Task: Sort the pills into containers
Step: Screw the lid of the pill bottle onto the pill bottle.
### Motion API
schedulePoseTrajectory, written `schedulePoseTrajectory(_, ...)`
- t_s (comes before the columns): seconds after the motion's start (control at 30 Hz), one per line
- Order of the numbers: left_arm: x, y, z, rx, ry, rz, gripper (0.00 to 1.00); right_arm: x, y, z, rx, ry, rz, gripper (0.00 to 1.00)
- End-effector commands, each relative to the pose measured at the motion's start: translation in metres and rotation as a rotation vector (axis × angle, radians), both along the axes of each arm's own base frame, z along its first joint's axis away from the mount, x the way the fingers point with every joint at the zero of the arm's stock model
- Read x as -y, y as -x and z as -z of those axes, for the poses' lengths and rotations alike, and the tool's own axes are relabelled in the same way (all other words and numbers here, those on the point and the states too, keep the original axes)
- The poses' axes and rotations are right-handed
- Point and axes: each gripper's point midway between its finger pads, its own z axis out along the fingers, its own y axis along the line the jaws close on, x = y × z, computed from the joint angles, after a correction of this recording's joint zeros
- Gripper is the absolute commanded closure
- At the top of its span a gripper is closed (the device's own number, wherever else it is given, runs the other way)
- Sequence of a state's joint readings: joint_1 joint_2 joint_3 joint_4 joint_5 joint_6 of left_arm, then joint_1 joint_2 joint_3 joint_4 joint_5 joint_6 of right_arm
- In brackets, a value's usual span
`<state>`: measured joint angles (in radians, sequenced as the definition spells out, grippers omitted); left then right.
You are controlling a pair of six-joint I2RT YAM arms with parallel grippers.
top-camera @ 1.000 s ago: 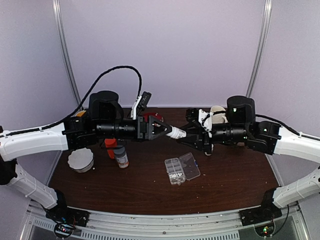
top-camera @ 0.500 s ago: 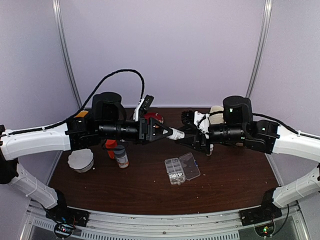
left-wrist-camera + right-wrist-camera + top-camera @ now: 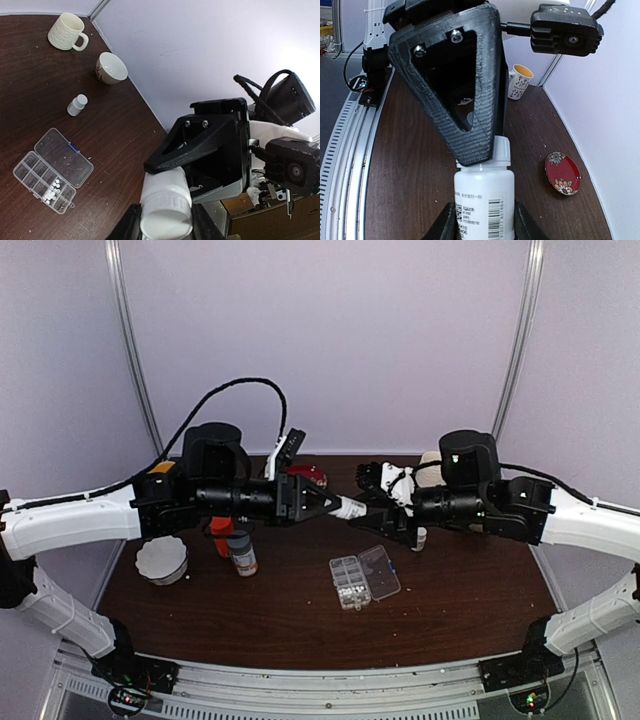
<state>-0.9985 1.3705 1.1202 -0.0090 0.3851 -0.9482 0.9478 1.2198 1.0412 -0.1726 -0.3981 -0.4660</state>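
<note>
A small white plastic bottle (image 3: 484, 195) is gripped mid-air by the right gripper (image 3: 484, 221); its cap (image 3: 166, 210) seems pinched by the left gripper (image 3: 166, 224). On the table below, tiny white pills (image 3: 51, 189) are seen inside the open clear plastic organizer box (image 3: 30, 172).

Top view: mounted high behind the arm bases (image 3: 130, 670), aimed down across the whole table (image 3: 470, 595).
Wrist views: carried close, faced toward each other along a white bottle (image 3: 165, 212) (image 3: 484, 200), which is seen from opposite ends.
Shared by top and left wrist views: the organizer box (image 3: 364, 577) (image 3: 52, 170).
</note>
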Motion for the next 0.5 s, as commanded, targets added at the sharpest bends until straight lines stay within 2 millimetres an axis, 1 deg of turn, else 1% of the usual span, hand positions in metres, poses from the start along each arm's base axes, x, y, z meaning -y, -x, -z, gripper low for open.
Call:
schedulePoseTrajectory(0.0,0.003,0.006,-0.024,0.049,0.057,0.049,0.72,-0.004,-0.004,-0.014,0.009,-0.022,0.019,1.0)
schedulePoseTrajectory(0.07,0.005,0.008,-0.024,0.064,0.053,0.068,0.82,-0.005,0.0,-0.015,-0.01,-0.023,-0.002,1.0)
schedulePoseTrajectory(0.13,0.007,0.012,-0.026,0.106,0.05,0.11,0.86,-0.007,0.004,-0.017,-0.031,-0.031,-0.026,1.0)
schedulePoseTrajectory(0.17,0.008,0.015,-0.028,0.166,0.048,0.141,0.88,-0.009,0.008,-0.019,-0.05,-0.04,-0.048,1.0)
schedulePoseTrajectory(0.27,0.009,0.022,-0.033,0.336,0.042,0.201,0.89,-0.011,0.017,-0.026,-0.109,-0.077,-0.116,1.0)
schedulePoseTrajectory(0.4,0.006,0.025,-0.027,0.554,-0.041,0.262,0.88,-0.013,0.031,-0.035,-0.184,-0.117,-0.207,1.0)
schedulePoseTrajectory(0.43,0.006,0.027,-0.026,0.604,-0.046,0.29,0.87,-0.013,0.036,-0.037,-0.203,-0.126,-0.237,1.0)
schedulePoseTrajectory(0.47,0.007,0.039,-0.027,0.682,-0.022,0.373,0.87,-0.013,0.039,-0.038,-0.219,-0.132,-0.257,1.0)
